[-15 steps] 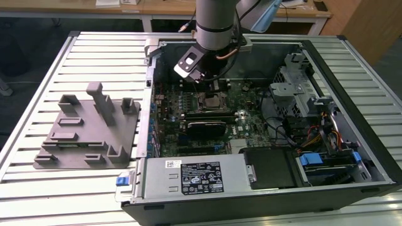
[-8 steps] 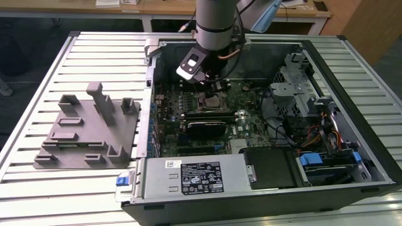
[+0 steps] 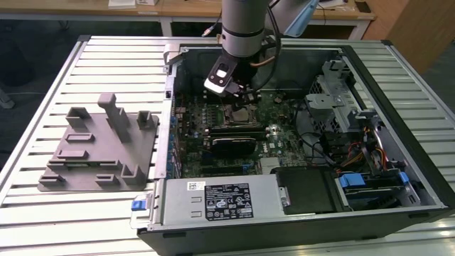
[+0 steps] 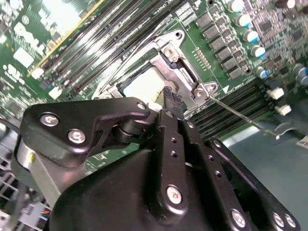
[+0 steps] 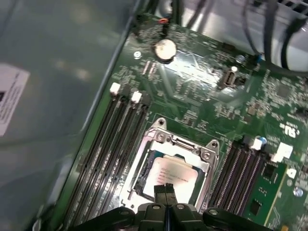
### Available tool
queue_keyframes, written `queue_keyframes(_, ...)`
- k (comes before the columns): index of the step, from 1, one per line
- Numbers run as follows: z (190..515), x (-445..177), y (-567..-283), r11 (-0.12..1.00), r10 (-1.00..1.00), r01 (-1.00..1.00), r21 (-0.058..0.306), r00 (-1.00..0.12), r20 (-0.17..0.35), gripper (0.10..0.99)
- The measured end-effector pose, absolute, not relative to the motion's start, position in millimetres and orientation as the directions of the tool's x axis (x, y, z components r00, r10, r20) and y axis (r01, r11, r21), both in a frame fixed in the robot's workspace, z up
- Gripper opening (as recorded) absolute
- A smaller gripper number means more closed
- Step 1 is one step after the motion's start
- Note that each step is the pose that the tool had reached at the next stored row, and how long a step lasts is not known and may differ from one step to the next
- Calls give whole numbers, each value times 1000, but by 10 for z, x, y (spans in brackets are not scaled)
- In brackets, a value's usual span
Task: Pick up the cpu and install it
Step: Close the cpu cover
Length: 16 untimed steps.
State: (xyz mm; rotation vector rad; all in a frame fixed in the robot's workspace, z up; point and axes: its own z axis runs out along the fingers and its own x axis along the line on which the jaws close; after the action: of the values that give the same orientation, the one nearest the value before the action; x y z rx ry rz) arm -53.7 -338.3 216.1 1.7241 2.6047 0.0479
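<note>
My gripper (image 5: 166,189) has its 2 fingers pinched together on nothing, right above the cpu (image 5: 177,173), which sits inside the socket frame (image 5: 161,137). If the chip is slightly cocked, pressing down could bend pins — that's my worry. It lies flat, metal top up (square, so no long axis), with its edges parallel to the frame.
</note>
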Motion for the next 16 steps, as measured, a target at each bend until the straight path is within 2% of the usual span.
queue_keyframes(16, 2158, -537, -3383, 638, 770, 769, 35, -638, 2, 106)
